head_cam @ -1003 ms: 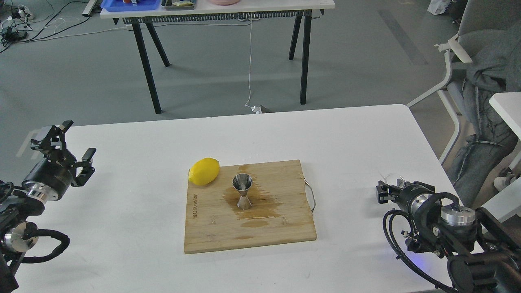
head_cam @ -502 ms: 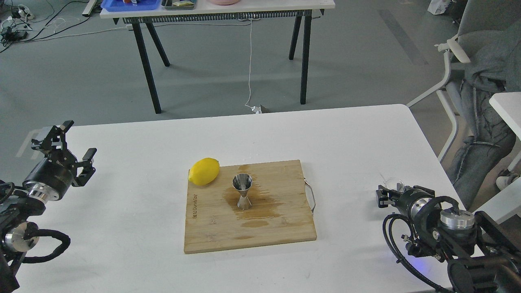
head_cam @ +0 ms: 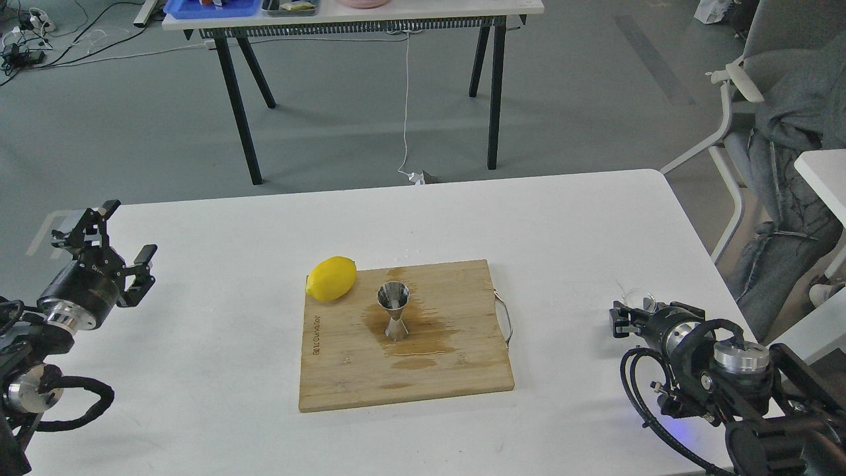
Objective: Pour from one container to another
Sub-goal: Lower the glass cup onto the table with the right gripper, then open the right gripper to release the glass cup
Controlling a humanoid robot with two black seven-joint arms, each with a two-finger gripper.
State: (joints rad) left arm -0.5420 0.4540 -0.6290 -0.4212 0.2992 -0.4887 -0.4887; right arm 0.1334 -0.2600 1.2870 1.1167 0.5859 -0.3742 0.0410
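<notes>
One white surface point(head_cam: 562, 218) is carrying one bamboo cutting board point(head_cam: 456, 370); dark lettering is running along its left edge, too small to read. One lemon point(head_cam: 331, 278) is resting on the board's far left corner. One steel jigger point(head_cam: 394, 311) is standing upright mid-board. One clear glass cup point(head_cam: 636, 299) is sitting just beyond the right gripper point(head_cam: 624, 319), whose finger state I cannot tell. The left gripper point(head_cam: 112, 238), fingers apart, is hovering well away.

Bright, even, diffuse light from overhead, leaving only soft faint shadows under the cutting board point(head_cam: 404, 334) and lemon point(head_cam: 331, 278). Mild glare on the white table point(head_cam: 562, 218) and small highlights on the steel jigger point(head_cam: 394, 311). Sharp throughout, slightly grainy.
</notes>
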